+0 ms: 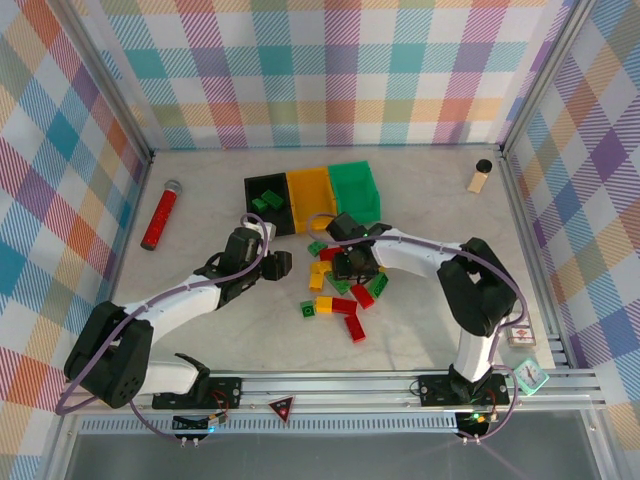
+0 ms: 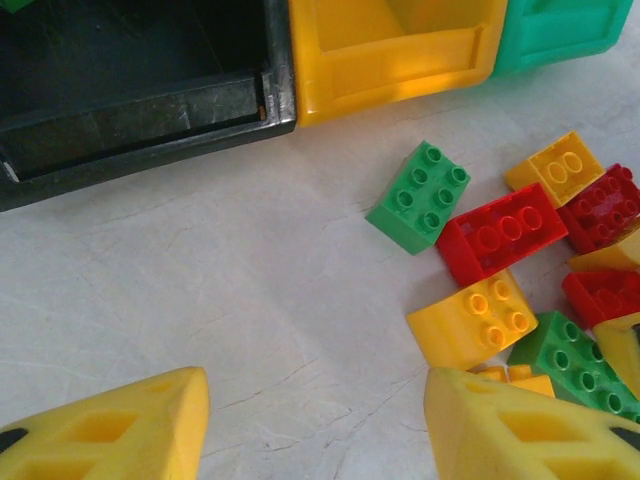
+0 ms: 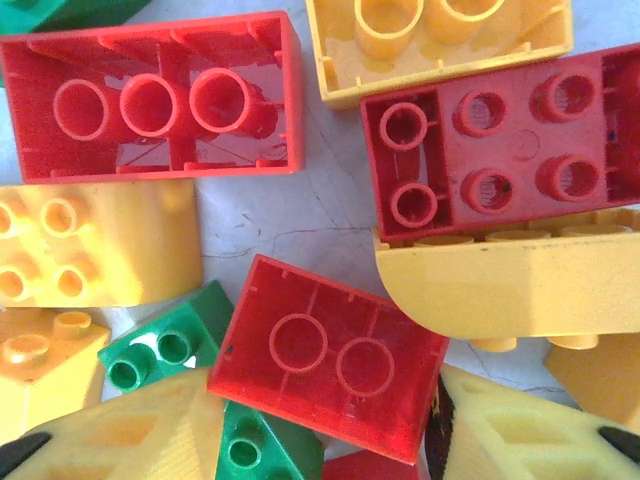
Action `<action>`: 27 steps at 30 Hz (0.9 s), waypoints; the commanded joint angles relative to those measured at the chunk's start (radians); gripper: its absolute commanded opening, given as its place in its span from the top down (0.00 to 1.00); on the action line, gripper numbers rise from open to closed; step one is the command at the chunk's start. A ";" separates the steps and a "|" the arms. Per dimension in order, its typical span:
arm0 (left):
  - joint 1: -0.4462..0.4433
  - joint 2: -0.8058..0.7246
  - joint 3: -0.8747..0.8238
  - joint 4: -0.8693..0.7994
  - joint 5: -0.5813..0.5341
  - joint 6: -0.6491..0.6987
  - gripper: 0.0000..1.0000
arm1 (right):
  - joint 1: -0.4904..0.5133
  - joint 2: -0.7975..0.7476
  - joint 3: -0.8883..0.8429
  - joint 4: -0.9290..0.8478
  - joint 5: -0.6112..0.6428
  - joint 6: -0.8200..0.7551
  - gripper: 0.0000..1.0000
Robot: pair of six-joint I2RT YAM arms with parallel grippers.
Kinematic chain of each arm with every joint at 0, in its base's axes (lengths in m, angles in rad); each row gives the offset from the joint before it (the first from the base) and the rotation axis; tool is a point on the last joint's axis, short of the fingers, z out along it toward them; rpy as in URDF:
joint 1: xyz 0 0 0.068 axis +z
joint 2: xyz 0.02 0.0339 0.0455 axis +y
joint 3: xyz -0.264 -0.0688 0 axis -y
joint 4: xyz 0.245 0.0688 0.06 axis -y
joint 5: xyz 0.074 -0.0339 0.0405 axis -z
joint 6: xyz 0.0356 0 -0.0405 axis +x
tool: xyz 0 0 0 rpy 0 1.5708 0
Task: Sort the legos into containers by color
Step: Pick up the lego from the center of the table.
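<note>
Black bin point(image 1: 283, 207), yellow-orange bin point(image 1: 310, 195), green bin point(image 1: 355, 185); red, yellow, green legos point(image 1: 343, 305); plaid walls point(image 1: 300, 70).

A pale table point(image 1: 200, 330) with thin scratches. At the back, three bins side by side, touching: a black bin point(image 1: 283, 222) on the left, a yellow bin point(image 1: 309, 187) in the middle, a green bin point(image 1: 355, 187) on the right. Just in front of the bins, a loose heap of red, yellow and green bricks point(image 1: 345, 306), some studs up, some upside down. Far to the left, a red tube point(image 1: 160, 215) with a grey cap, lying down. Near the back right corner, a small tan bottle point(image 1: 480, 176) with a black cap, well apart from the rest.
</note>
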 commanded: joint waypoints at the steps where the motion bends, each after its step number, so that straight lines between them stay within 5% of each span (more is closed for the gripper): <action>1: -0.003 -0.021 0.025 -0.009 -0.012 0.013 0.41 | 0.003 -0.017 -0.045 -0.023 0.026 -0.022 0.48; 18: -0.003 -0.033 0.020 -0.023 -0.060 -0.007 0.41 | 0.002 -0.121 0.107 -0.067 -0.038 -0.037 0.52; 27: -0.004 -0.038 0.020 -0.038 -0.098 -0.015 0.41 | -0.017 0.146 0.502 -0.085 0.008 -0.154 0.52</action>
